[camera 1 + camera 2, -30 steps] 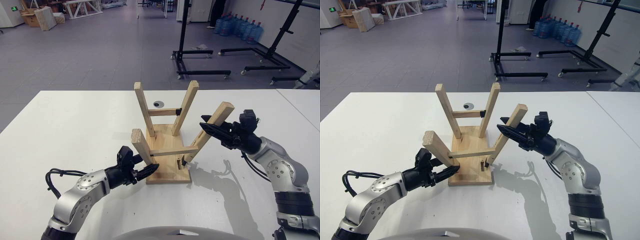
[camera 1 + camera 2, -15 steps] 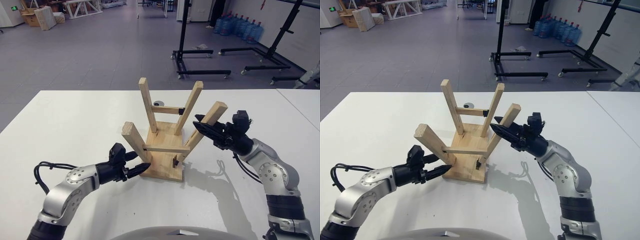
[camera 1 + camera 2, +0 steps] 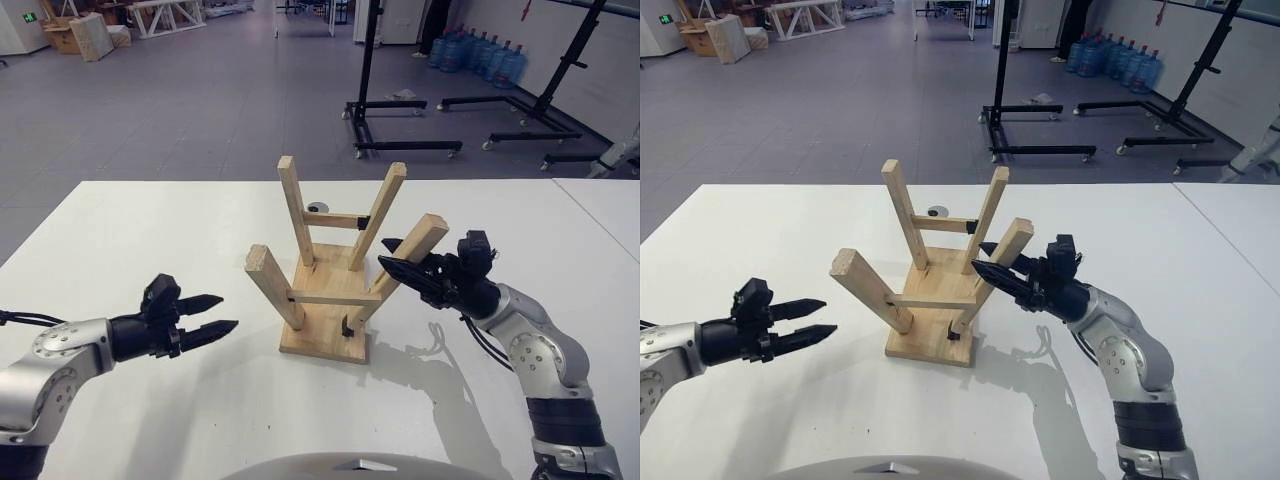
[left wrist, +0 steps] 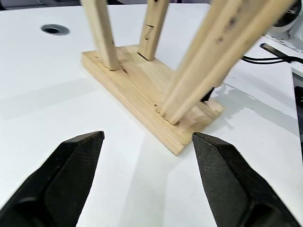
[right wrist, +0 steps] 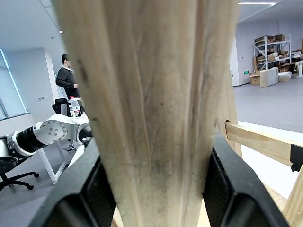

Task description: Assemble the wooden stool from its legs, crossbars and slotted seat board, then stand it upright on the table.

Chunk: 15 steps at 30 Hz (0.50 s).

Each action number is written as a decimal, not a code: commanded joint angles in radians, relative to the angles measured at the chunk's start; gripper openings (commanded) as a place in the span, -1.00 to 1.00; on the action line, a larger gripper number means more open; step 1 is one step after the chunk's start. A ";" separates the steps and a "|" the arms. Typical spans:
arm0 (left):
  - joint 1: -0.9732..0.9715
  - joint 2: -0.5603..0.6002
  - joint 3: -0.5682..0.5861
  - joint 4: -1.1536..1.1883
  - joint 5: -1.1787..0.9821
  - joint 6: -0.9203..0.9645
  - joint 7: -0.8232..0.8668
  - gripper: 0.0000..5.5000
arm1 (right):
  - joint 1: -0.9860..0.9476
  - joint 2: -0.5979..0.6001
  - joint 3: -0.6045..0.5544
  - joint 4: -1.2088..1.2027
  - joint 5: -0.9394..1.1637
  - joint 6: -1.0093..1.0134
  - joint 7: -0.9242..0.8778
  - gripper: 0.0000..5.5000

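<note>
While inverted, stool (image 3: 325, 297) in right pincer (image 3: 392, 258)

the stool (image 3: 330, 297) is pale bare wood, matt, not painted. one leg (image 5: 151, 104) shows long grain lines and small dark specks. the table (image 3: 130, 230) is white, smooth and a bit shiny. at 9 o'clock from the stool, the left gripper (image 3: 228, 311) is matt black. the right gripper (image 3: 383, 252), at 3 o'clock, is matt black too.
</note>
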 commanded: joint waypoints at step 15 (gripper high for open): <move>-0.136 -0.009 0.142 -0.007 -0.214 0.135 0.100 0.23 | 0.007 -0.070 -0.036 -0.018 0.036 0.055 0.016 -0.24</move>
